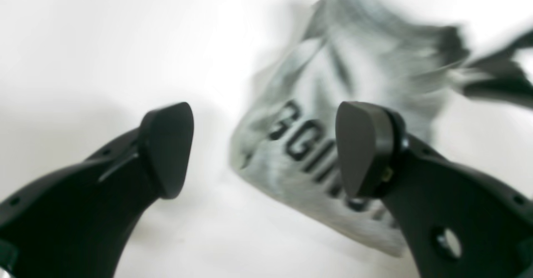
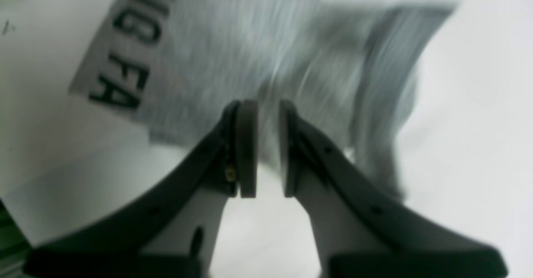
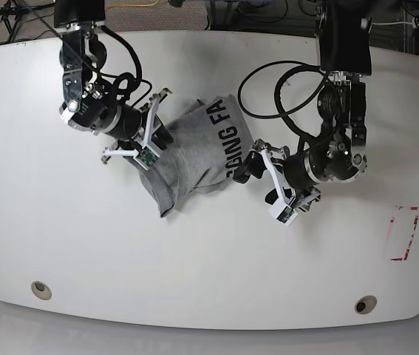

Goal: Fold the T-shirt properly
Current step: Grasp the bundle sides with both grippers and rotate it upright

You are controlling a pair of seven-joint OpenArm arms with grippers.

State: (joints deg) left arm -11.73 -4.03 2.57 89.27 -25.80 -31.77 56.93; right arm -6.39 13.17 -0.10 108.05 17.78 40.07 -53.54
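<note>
Base view: left claw gapes beside T-shirt; right claw, nearly closed, empty, over it.

Heather-grey soft cotton T-shirt with black block lettering; white round-cornered tabletop with red rectangle marking; black grippers.

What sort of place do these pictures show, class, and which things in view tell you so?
Probably a robotics lab or test bench. Two arms work over a bare white table holding only a grey T-shirt; loose cables lie on the floor behind, and red tape marks a square on the tabletop.
</note>
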